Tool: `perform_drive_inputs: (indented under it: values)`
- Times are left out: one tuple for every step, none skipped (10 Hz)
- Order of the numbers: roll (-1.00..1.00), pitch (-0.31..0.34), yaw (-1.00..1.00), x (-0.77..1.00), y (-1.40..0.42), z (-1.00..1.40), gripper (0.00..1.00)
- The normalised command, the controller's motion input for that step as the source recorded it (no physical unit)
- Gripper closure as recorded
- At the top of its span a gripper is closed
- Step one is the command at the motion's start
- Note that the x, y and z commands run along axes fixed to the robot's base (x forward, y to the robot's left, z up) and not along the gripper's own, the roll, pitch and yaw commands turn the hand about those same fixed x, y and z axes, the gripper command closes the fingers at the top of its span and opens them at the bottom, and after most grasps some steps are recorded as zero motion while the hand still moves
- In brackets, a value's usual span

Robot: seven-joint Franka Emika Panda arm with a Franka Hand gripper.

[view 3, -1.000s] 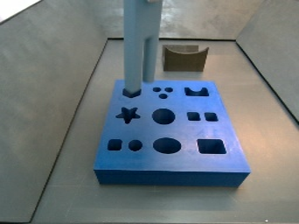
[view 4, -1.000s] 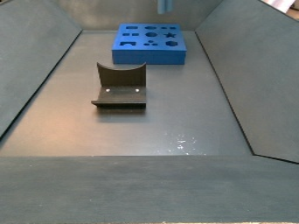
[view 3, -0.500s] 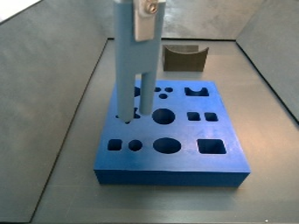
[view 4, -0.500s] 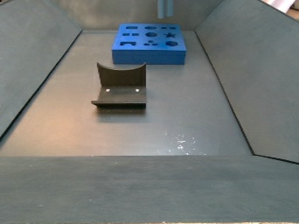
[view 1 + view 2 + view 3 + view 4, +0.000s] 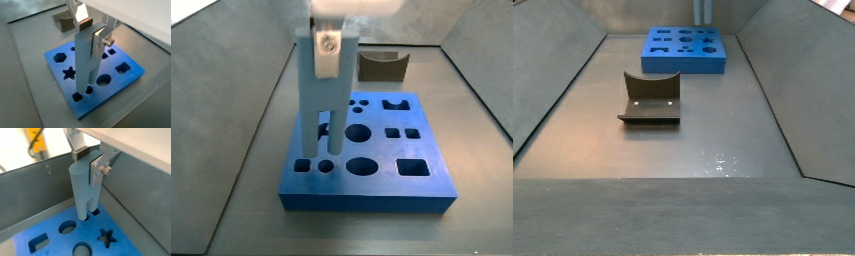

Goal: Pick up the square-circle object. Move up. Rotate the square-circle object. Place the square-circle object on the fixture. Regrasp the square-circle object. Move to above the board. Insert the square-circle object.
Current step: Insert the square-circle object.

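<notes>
My gripper (image 5: pixel 90 31) is shut on the upper end of the square-circle object (image 5: pixel 83 62), a long light blue-grey peg held upright. In both wrist views its lower end hangs above the bright blue board (image 5: pixel 130 75), near the small holes at one edge. A wrist view shows the gripper (image 5: pixel 85 162), the peg (image 5: pixel 83 193) and the board (image 5: pixel 127 245). In a side view the gripper (image 5: pixel 329 42) holds the peg (image 5: pixel 315 100) over the board's (image 5: pixel 372 200) left side. The dark fixture (image 5: pixel 382 66) stands behind the board, bare.
Grey sloping walls (image 5: pixel 238 90) enclose the floor on all sides. In a side view the fixture (image 5: pixel 651 97) stands mid-floor and the board (image 5: pixel 684 68) lies at the far end, with bare floor (image 5: pixel 673 150) in front. The board has several shaped holes.
The gripper with the peg has moved from the board's back-left corner towards its front-left holes. The board and fixture have not moved.
</notes>
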Motion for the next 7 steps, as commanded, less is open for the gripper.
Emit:
perform_drive_inputs:
  values:
    - [0.01, 0.0, -1.0, 0.0, 0.0, -0.29, 1.0]
    - [-0.03, -0.014, -1.0, 0.0, 0.0, -0.26, 1.0]
    - [-0.06, -0.057, -0.15, -0.02, 0.0, -0.16, 1.0]
    - [-0.06, -0.064, 0.02, 0.0, 0.0, -0.14, 1.0]
    - [-0.05, -0.096, 0.13, -0.07, 0.0, -0.22, 1.0]
    - [-0.03, -0.129, 0.17, -0.1, 0.0, -0.22, 1.0]
    - [-0.01, -0.084, 0.11, -0.03, -0.04, -0.14, 1.0]
